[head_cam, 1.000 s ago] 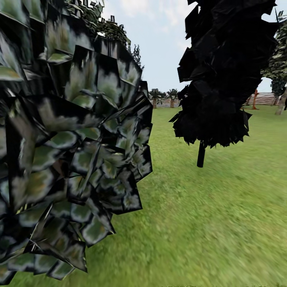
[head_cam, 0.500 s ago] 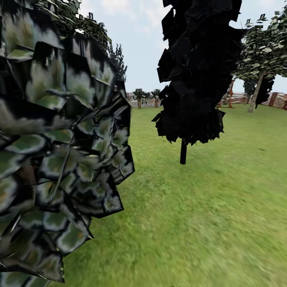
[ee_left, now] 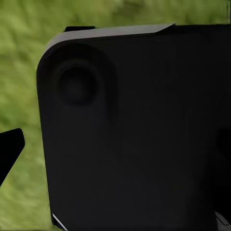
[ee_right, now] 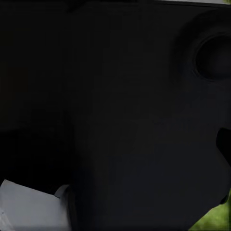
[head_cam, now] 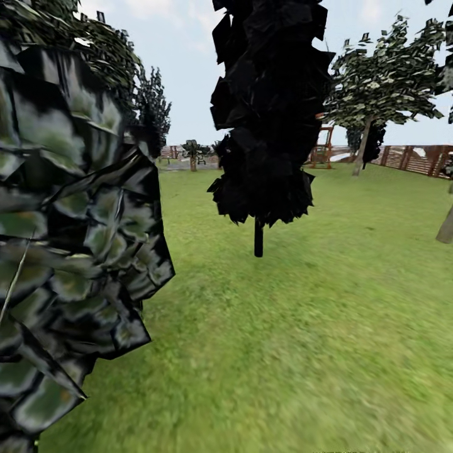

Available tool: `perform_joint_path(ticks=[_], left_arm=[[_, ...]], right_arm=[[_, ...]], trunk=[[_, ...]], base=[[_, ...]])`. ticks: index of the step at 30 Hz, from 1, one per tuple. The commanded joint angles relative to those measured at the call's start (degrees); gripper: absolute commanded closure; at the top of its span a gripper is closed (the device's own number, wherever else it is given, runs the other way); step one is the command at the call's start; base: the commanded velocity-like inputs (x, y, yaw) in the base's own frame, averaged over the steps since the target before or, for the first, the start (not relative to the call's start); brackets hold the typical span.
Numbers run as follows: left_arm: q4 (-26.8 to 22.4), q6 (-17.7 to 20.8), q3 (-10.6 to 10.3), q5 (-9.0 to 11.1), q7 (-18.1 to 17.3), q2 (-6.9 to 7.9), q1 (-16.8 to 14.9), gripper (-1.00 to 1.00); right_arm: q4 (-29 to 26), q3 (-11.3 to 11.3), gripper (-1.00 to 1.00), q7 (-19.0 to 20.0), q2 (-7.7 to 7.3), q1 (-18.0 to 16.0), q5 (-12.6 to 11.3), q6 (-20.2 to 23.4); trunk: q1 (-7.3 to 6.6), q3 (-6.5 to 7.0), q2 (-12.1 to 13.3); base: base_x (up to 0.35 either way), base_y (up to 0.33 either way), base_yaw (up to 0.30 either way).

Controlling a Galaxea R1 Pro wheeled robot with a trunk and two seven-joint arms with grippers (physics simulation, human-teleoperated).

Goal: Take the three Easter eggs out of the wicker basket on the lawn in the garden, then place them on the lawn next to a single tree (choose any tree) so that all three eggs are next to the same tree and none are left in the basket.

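Mottled green-white leaves are crowding the head view's left, a black-trunked tree is standing ahead on the lawn, a pale-trunked tree is rising near the fence; dark housing is blocking both wrist views, so each hand's opening cannot be told

Patchy grass lawn, brown wooden slat fence, matt black tree

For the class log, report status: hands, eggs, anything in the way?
Hands' state can't be told. No eggs or basket sighted; lawn ahead. Leafy foliage close on the left, black tree dead ahead, pale-trunked tree far right.
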Motion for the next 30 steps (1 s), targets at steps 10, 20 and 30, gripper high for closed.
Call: perform_joint_path(ticks=[10,20,30], left_arm=[[-0.18,-0.08,-0.75,-0.06,0.00,0.00,0.04,-1.00],[-0.24,-0.08,-0.92,-0.11,0.00,-0.04,0.05,-1.00],[-0.63,-0.08,-2.38,-0.03,0.00,-0.09,0.05,-1.00]], right_arm=[[0.02,-0.01,-1.00,-0.06,-0.02,-0.04,-0.06,-0.06],[0.02,-0.01,-1.00,-0.07,-0.05,-0.05,-0.06,-0.07],[-0.28,-0.30,-1.00,-0.10,-0.09,-0.10,-0.06,-0.11]], trunk=[[0.01,-0.05,-0.02],[0.01,-0.05,-0.02],[0.01,-0.05,-0.02]], base=[[0.113,-0.269,-0.248],[0.118,-0.269,-0.249],[0.134,-0.269,-0.249]])
